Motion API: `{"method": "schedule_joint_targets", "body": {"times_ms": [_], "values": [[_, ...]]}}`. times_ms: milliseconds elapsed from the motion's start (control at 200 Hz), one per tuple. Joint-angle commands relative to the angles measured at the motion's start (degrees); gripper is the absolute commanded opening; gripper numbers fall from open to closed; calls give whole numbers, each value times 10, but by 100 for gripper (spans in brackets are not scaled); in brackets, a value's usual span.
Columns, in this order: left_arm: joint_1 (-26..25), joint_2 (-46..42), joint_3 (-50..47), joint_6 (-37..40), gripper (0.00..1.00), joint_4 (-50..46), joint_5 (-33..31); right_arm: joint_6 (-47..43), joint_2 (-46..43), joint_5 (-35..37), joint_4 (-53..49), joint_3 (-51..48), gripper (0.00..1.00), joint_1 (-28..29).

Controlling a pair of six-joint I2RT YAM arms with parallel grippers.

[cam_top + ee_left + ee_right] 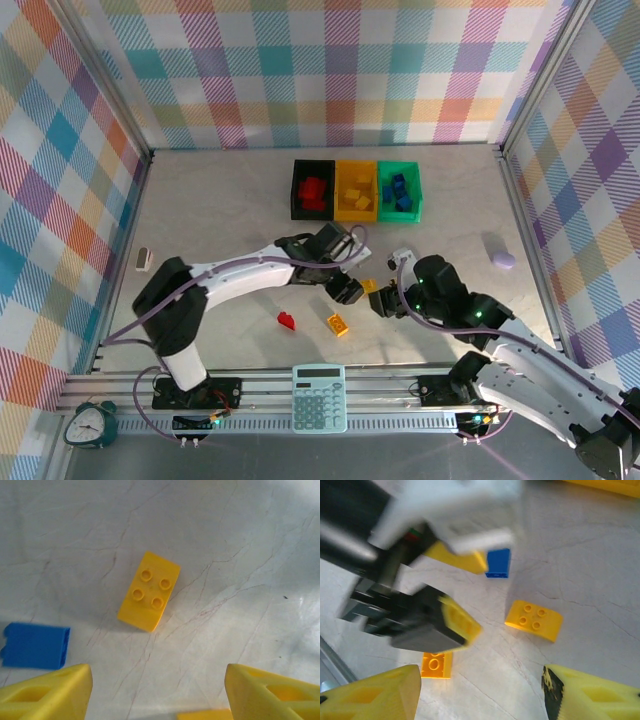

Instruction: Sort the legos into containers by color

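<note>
1. A black plastic bin (312, 213), a yellow plastic bin (356, 215) and a green plastic bin (401, 214) stand side by side, well apart from both grippers.
2. The left gripper (157, 680) gapes wide over a yellow four-stud plastic brick (149, 591).
3. The right gripper (480, 682), equally wide, hangs near that brick.

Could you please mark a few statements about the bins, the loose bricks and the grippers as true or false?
1. The black bin holds red legos. True.
2. The left gripper is shut on a yellow lego. False: it is open, and the lego lies on the table ahead of its fingers.
3. The green bin holds yellow legos. False: it holds blue legos.
4. A red lego lies loose on the table. True.
5. The right gripper is open. True.
</note>
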Motion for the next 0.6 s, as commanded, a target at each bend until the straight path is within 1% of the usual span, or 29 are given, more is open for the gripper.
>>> {"method": "schedule_joint_targets", "body": {"times_ms": [0, 260, 595], "values": [[-10, 45, 43, 50, 70, -37, -15, 10, -19, 4, 5, -5, 66, 14], [-10, 123, 113, 86, 69, -64, -27, 11, -40, -4, -2, -12, 65, 25], [-10, 172, 154, 112, 68, -76, -16, 10, -52, -8, -4, -10, 66, 28]]}}
